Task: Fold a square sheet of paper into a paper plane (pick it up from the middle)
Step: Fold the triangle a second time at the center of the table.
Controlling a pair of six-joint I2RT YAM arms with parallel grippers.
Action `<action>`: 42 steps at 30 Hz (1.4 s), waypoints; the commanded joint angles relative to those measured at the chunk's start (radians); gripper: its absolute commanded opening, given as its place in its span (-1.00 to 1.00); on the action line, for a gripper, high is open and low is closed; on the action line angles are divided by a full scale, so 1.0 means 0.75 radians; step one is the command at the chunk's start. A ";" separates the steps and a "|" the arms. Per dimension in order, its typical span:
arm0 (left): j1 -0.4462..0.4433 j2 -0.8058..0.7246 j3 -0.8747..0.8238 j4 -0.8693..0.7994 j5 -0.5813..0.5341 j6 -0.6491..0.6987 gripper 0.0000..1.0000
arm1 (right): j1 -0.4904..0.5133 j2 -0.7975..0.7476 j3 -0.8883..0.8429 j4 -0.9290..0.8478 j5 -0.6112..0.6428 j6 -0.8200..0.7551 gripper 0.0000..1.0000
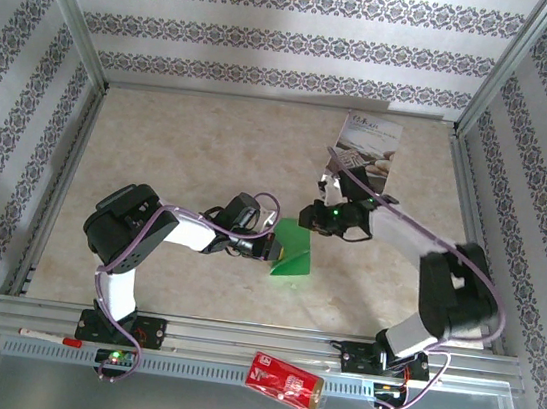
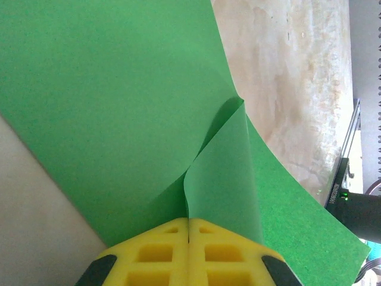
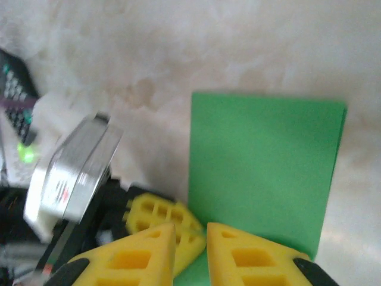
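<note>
The square sheet of paper (image 1: 295,252) is bright green and lies near the table's middle, partly lifted and bent. In the left wrist view my left gripper (image 2: 189,221) is shut on a pinched-up ridge of the paper (image 2: 119,107), which curls up between the yellow fingertips. My left gripper (image 1: 274,249) sits at the sheet's left side in the top view. My right gripper (image 1: 308,219) hovers at the sheet's far edge. In the right wrist view the right gripper (image 3: 191,229) has a narrow gap between its fingers, with nothing in it, just above the paper (image 3: 268,167). The paper plane is not made yet.
A white printed booklet (image 1: 370,147) lies at the back right. A red packet (image 1: 285,383) rests on the metal rails at the front. A red and white pen (image 1: 49,336) lies at the front left. Metal frame posts and patterned walls ring the table.
</note>
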 commanded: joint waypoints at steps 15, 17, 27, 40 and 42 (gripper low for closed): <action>-0.023 0.044 -0.028 -0.144 -0.106 -0.005 -1.00 | 0.409 -0.228 -0.408 0.514 0.055 0.407 -0.67; -0.024 0.044 -0.028 -0.144 -0.106 -0.004 -1.00 | 0.428 -0.209 -0.406 0.531 0.063 0.411 -0.67; -0.024 0.044 -0.028 -0.147 -0.106 0.001 -1.00 | 0.473 -0.134 -0.440 0.556 0.091 0.398 -0.69; -0.022 0.048 -0.027 -0.147 -0.098 0.010 -1.00 | 0.467 -0.089 -0.479 0.547 0.104 0.358 -0.70; -0.023 0.049 -0.024 -0.151 -0.099 0.012 -1.00 | 0.465 -0.092 -0.489 0.542 0.106 0.354 -0.69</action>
